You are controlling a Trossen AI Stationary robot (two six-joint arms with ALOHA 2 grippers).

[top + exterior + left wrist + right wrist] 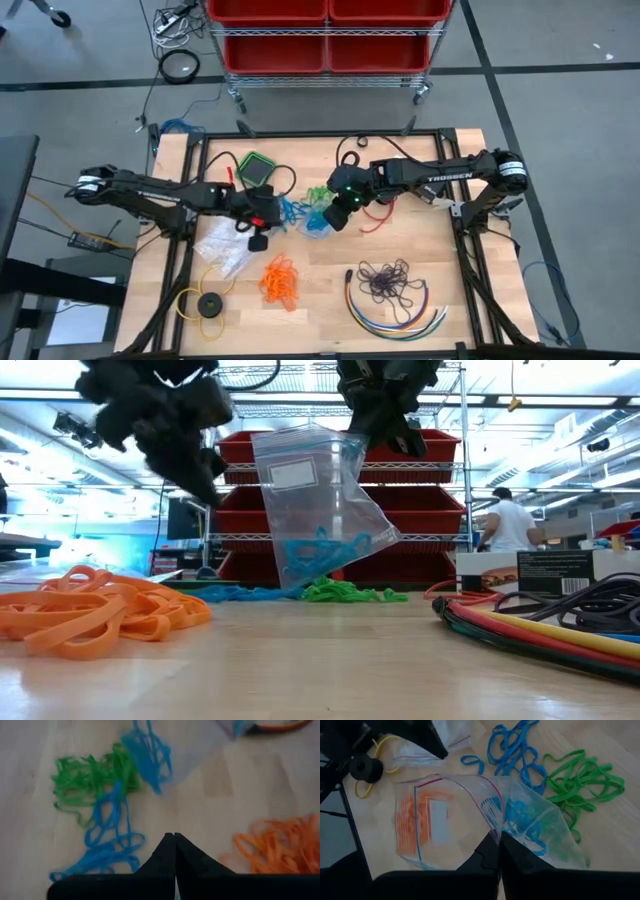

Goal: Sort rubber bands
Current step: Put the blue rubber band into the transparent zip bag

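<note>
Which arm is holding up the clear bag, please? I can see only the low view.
Observer: The right gripper. The right wrist view shows it shut on the rim of the clear bag.
Operator: Thank you. Is the left gripper carrying anything?
Observer: The left gripper is shut. In its wrist view nothing shows between its tips.
Operator: Is there anything on the table that I cannot see?
Observer: Yes. In the high view a second bag lies flat on the table, beside the left arm.
</note>
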